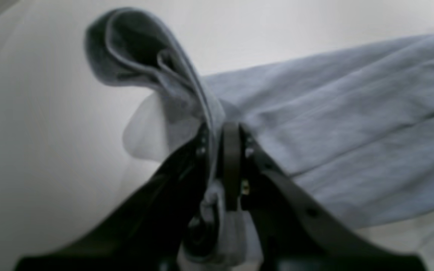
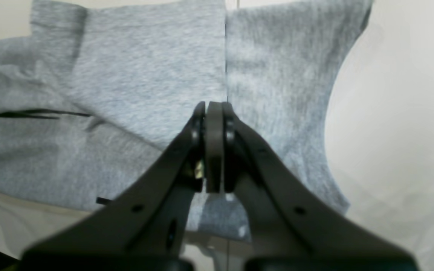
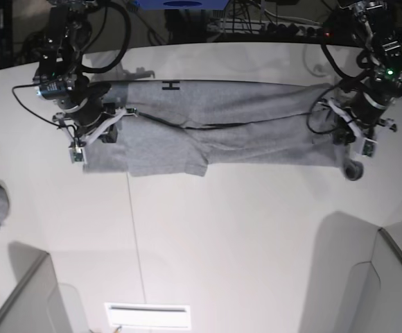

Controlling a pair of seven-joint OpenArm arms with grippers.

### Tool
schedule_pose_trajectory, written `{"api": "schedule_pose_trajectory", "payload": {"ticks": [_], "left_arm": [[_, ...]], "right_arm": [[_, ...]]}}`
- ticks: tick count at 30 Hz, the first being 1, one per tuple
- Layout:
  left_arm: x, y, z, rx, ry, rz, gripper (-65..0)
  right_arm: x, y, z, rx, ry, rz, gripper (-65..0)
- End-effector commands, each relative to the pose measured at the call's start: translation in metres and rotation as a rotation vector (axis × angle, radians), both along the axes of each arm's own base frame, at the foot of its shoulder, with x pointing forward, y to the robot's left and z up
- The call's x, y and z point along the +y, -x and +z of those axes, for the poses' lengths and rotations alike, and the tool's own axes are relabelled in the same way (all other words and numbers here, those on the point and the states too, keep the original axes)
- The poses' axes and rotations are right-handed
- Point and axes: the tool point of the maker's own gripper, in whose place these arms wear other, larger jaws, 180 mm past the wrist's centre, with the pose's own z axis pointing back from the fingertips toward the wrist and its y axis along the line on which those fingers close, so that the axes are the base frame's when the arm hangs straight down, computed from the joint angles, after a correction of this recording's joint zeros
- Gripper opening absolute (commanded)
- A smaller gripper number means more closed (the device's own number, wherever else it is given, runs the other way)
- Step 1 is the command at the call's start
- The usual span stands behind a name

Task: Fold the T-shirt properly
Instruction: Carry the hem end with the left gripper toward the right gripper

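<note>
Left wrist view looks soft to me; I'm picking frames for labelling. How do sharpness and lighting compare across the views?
Left wrist: dim, T-shirt and left end effector blurred. Right wrist: brighter, weave visible, right end effector soft. Base: evenly lit, sharpest.
</note>
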Motion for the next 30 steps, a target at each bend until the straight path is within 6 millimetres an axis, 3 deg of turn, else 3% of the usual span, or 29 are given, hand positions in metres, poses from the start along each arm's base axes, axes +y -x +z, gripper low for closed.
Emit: {"api": "schedule_pose_trajectory", "payload": {"ticks": [1, 9, 14, 30], "left_arm": [[-0.010, -0.008, 0.011, -0.046, 0.013, -0.022, -65.0], [-0.073, -0.010, -0.006, 0.007, 0.106, -0.108, -65.0], [-0.104, -0.009, -0.003, 0.002, 0.139, -0.158, -65.0], [-0.161, 0.007, -0.011, 0.042, 0.232, -0.256, -65.0]], "right_arm": [[-0.001, -0.007, 0.011, -0.044, -0.003, 0.001, -65.0], [-0.001, -0.006, 0.010, -0.039, -0.002, 0.001, -65.0], [-0.001, -0.006, 0.009, -0.038, -0.003, 0.000, -65.0], [-0.001, -0.006, 0.009, -0.038, -0.003, 0.000, -65.0]]}}
